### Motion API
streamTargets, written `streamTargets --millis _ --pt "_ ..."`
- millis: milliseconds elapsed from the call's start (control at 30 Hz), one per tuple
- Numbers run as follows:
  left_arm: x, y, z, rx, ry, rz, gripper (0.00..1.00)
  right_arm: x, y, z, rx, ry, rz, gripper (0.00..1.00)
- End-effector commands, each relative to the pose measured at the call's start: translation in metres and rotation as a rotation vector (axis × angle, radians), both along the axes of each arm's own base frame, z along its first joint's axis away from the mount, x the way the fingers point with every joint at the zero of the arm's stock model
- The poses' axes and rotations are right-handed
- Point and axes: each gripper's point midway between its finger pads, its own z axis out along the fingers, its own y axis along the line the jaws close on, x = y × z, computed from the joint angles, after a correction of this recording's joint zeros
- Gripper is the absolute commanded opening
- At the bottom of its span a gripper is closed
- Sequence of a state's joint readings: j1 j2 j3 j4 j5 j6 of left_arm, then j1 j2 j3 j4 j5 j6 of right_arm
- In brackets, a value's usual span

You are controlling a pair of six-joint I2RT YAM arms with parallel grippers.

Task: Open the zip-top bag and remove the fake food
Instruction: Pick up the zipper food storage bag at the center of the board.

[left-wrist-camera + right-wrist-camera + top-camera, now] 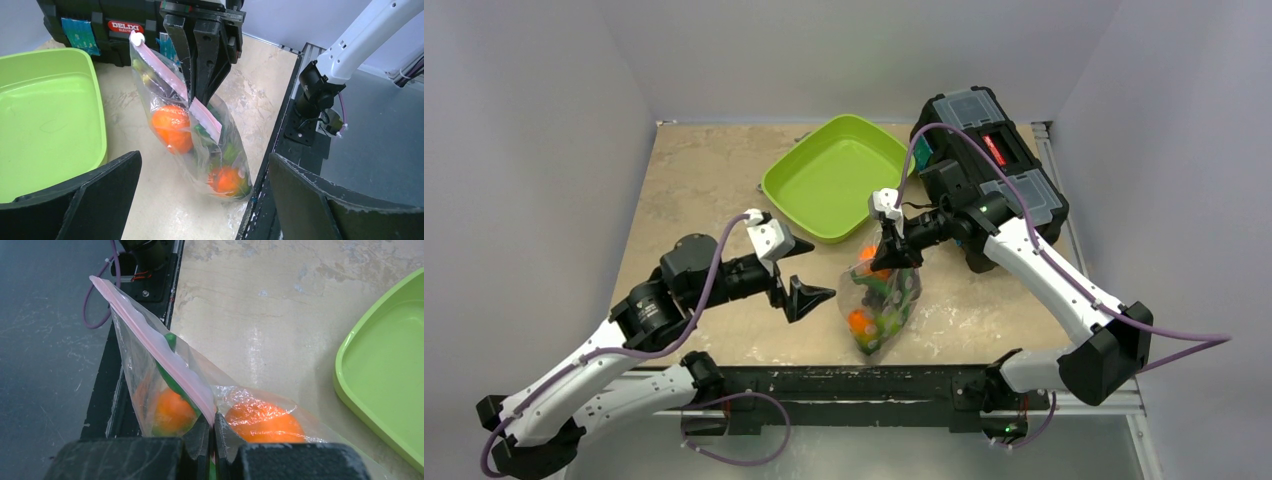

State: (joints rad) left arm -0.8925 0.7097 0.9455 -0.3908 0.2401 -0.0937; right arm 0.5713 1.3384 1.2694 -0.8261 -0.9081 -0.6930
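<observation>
The zip-top bag [880,298] hangs clear and crinkly near the table's front edge, with its pink zip strip [165,75] at the top. My right gripper [890,250] is shut on that strip [165,357] and holds the bag up. Fake food shows through the plastic: an orange [171,127], a second orange piece [225,180] and green pieces [170,382]. My left gripper [796,275] is open and empty, just left of the bag, with its fingers [95,200] on either side of the bag's lower part in the left wrist view.
A lime-green square tray [834,175] lies behind the bag. A black toolbox [989,165] stands at the back right. The table's black front rail [844,380] runs just below the bag.
</observation>
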Motion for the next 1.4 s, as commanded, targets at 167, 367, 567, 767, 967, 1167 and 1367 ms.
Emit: streamTargets --millis 167,367,567,767,967,1167,1367 --pt "-0.005 -0.009 0.019 -0.024 -0.001 -0.052 0.97 -0.009 0.002 0.007 0.029 0.003 0.04 0.0" --pt "-0.004 -0.009 0.016 0.006 -0.027 -0.058 0.97 -0.009 0.002 0.007 0.029 0.003 0.044 0.0" --pt "-0.004 -0.009 0.014 -0.011 -0.094 -0.079 1.0 -0.01 0.003 0.007 0.031 0.004 0.048 0.0" --pt "-0.005 -0.007 0.02 -0.062 -0.132 -0.069 1.0 -0.01 0.002 0.006 0.029 0.003 0.05 0.0" --pt "-0.011 -0.016 0.021 -0.044 -0.183 -0.151 1.0 -0.011 0.002 0.007 0.034 0.003 0.057 0.0" --pt "-0.004 -0.038 0.021 -0.009 -0.162 -0.209 1.0 -0.011 0.002 0.009 0.033 -0.002 0.057 0.0" --pt "0.013 -0.062 0.016 -0.035 -0.007 -0.168 0.78 -0.011 0.001 0.01 0.031 -0.015 0.051 0.0"
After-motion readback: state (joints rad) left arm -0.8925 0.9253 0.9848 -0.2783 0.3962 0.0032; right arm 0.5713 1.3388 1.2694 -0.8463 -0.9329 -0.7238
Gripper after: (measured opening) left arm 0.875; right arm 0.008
